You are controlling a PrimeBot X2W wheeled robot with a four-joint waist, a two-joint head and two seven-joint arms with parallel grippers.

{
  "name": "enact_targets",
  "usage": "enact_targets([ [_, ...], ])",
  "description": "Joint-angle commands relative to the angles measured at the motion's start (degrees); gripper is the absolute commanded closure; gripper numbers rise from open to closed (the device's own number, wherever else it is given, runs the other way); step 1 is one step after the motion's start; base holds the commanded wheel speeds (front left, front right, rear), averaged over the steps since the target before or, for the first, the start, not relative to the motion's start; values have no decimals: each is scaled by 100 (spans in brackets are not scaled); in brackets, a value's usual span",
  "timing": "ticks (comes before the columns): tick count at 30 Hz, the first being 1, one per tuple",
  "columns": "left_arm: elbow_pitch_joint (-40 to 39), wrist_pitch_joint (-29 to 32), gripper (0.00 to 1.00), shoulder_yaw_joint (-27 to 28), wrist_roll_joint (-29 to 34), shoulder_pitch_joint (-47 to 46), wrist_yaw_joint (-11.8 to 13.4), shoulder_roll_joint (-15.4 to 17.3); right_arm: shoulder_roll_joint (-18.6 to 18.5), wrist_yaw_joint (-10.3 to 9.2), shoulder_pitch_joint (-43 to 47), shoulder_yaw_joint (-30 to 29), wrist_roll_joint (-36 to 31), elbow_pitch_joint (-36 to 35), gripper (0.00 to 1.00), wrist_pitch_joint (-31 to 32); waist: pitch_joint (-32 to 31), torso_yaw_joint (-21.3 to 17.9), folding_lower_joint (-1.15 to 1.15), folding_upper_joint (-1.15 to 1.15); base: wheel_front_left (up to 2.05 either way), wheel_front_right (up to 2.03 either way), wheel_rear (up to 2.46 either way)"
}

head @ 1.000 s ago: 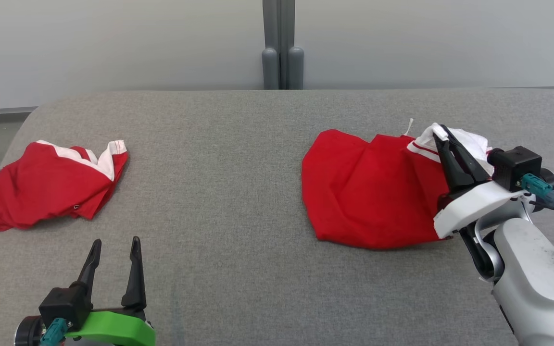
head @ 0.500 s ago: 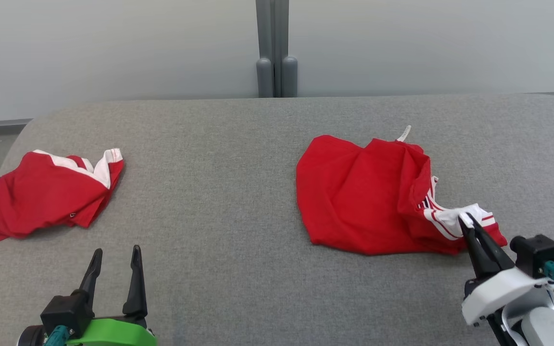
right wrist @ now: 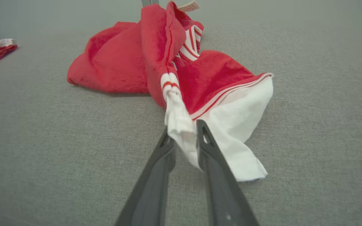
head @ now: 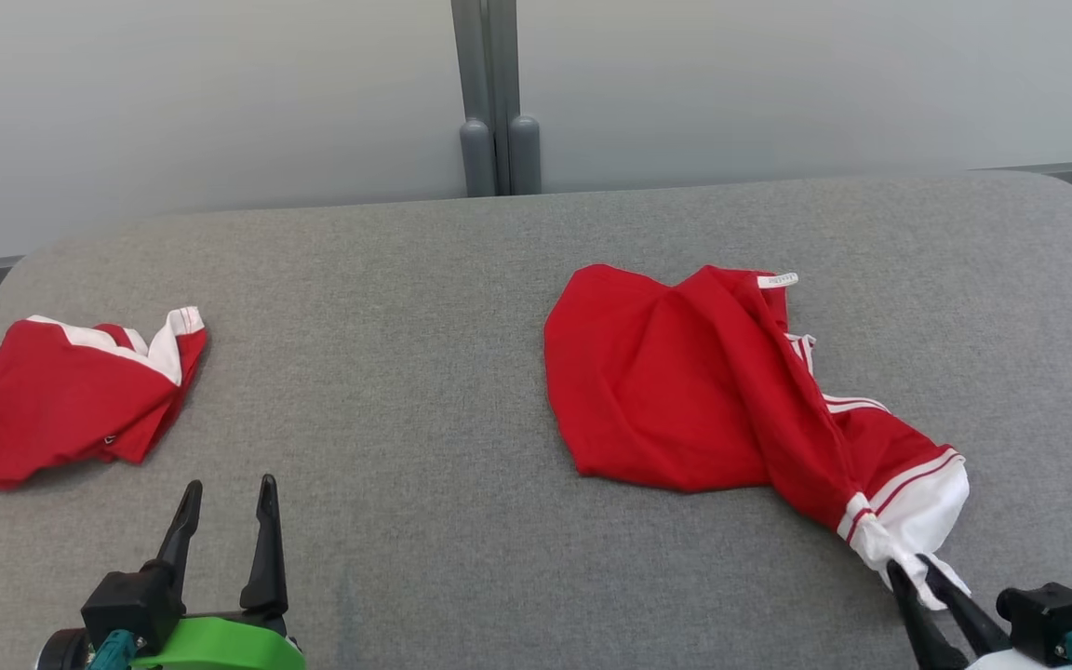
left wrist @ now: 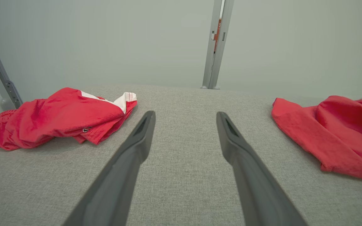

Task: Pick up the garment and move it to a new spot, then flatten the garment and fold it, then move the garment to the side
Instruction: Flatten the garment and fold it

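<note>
Gripping the white cuff (right wrist: pixel 231 125) of a red garment (head: pixel 685 391), the robot's right claw (head: pixel 908 564) holds one sleeve stretched toward the near edge of the grey table (head: pixel 406 326). The thin cloth is pinched between its two dark fingers, which stand barely apart. The garment lies to the right of the grey post (head: pixel 492 102) that rises behind the table. Its body is bunched and creased on the side nearer the post, and the sleeve runs away from the post as a twisted, taut band. The left claw (head: pixel 229 484), left of the post and at the table's near side, hangs released, fingers spread wide over bare cloth. A second red garment (head: pixel 52 400) lies far to the post's left, well apart. The step in hand looks like flattening. The next move probably calls for laying the cuff down untwisted, then taking another edge to spread the bunched body before any fold.
</note>
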Motion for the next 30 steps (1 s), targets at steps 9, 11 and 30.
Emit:
enact_targets([
  [9,-13,-5,0,7,21,48,-15,2,-268,-10,-624,18,-76,-450,0,-116,9,-38,0,0,0,0,0],
  [11,-16,-5,0,-3,32,38,-15,-4,-328,-10,-913,10,-111,-370,0,-53,17,-12,0,0,0,0,0],
  [30,21,-5,0,-178,4,-438,-15,-22,-566,-10,-4008,902,24,2097,0,103,676,631,0,0,0,0,0],
])
